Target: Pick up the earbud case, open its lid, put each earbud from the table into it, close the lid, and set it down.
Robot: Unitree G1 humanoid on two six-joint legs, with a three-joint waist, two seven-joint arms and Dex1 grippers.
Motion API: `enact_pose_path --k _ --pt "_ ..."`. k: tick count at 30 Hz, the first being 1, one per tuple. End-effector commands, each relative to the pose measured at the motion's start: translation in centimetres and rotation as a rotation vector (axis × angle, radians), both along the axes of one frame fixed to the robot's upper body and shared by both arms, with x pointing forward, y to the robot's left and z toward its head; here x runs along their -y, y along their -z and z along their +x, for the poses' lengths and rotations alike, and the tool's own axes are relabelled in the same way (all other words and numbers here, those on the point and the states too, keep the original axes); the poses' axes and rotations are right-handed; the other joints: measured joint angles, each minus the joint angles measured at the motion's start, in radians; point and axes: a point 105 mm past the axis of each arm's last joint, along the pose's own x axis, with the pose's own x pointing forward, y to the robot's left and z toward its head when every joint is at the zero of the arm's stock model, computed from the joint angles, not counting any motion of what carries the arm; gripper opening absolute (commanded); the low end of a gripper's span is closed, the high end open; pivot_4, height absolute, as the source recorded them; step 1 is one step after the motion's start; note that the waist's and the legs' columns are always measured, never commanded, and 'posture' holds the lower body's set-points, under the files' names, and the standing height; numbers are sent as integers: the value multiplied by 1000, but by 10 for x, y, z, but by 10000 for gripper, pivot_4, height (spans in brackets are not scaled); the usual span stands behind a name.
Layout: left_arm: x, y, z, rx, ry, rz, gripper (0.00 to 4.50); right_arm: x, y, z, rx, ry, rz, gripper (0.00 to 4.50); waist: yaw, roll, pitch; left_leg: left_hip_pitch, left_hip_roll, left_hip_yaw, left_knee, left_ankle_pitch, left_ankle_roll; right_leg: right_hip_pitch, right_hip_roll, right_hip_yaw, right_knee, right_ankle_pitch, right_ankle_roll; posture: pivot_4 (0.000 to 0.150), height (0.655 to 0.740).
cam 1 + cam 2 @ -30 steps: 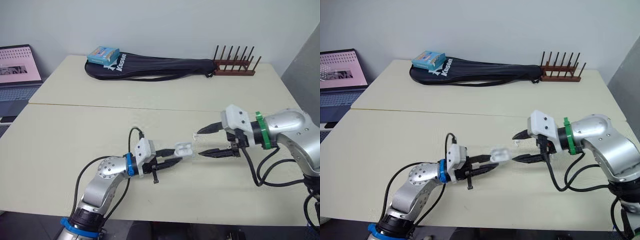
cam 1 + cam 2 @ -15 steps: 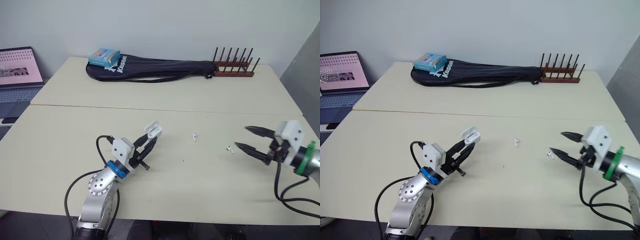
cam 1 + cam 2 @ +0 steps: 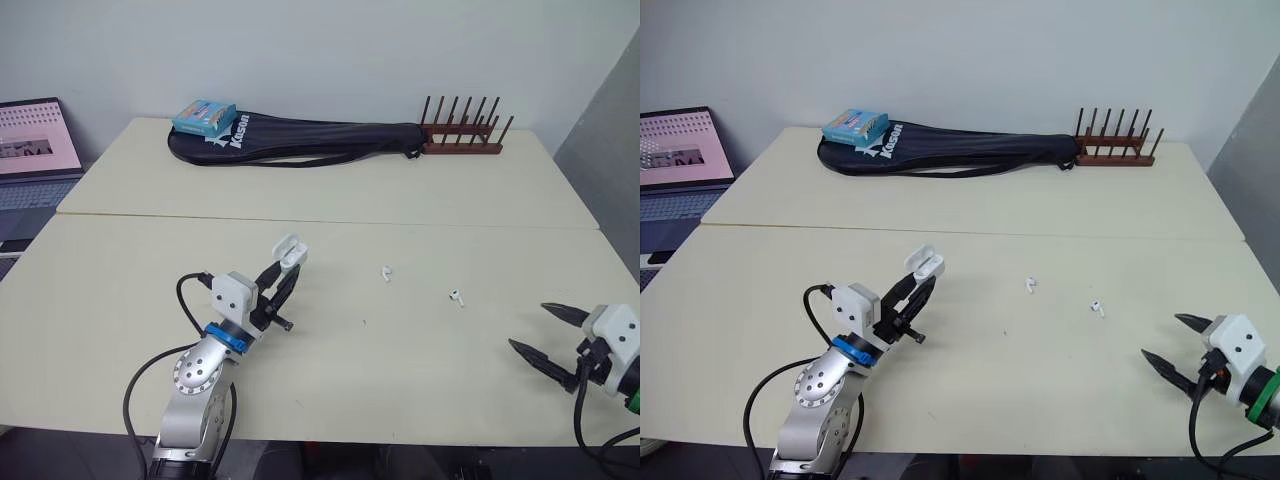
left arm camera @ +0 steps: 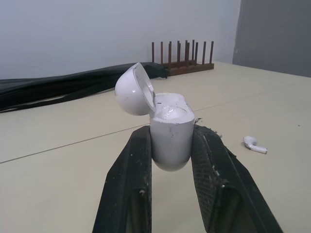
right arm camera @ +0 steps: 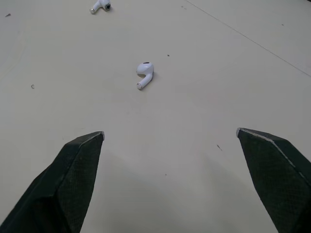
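Left hand (image 4: 170, 135) grips open-lidded earbud case (image 4: 171, 119); right hand (image 5: 170, 132) spread wide; bag (image 3: 310, 140) reads "Kason".

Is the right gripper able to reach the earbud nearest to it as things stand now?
Probably yes. The right gripper is open and faces the nearer earbud, with only bare table between them. The second earbud lies farther off, and the left gripper holds the case well aside.

Pale wall (image 3: 330, 50); two beige tables (image 3: 480, 190) pushed together; laptop (image 3: 30, 150) far left.
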Motion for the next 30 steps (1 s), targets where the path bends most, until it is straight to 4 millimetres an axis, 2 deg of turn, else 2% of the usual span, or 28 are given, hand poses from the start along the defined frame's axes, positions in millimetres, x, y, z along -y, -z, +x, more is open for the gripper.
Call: enact_pose_path --k 1,4,9,14,16,22,30 --pt "-2 -11 -3 51 -14 6 7744 -9 -8 4 21 -51 -25 45000 0 0 0 0 0 0 0 0 0 0 0 0 0 0 0 1500 7274" --pt "-3 -11 -3 49 -18 8 7744 -24 -16 11 37 -60 41 45000 0 0 0 0 0 0 0 0 0 0 0 1 0 0 0 1500 7274" --pt "-2 -10 -3 45 -17 9 7744 -70 -29 23 74 -136 126 45000 0 0 0 0 0 -1 0 0 0 0 0 1 0 0 0 1500 7274" --pt "2 -10 -2 42 1 15 7744 -123 -24 56 38 -109 208 45000 -1 0 0 0 0 -1 0 0 0 0 0 1 0 0 0 1500 7274" --pt "4 -10 -2 45 6 18 7744 -137 -19 71 29 -69 212 45000 0 0 0 -1 0 -1 0 0 0 -1 0 0 0 0 0 1500 7274" --pt "5 -11 -3 46 13 26 7744 -166 -8 103 16 34 266 45000 5 -1 0 -7 0 -3 0 0 0 -6 -1 -1 0 0 0 1500 7274" --pt "5 -9 -4 41 9 34 7744 -184 14 129 16 149 258 45000 1 0 0 -7 1 -4 -1 0 0 -10 0 -1 1 0 0 1500 7274"
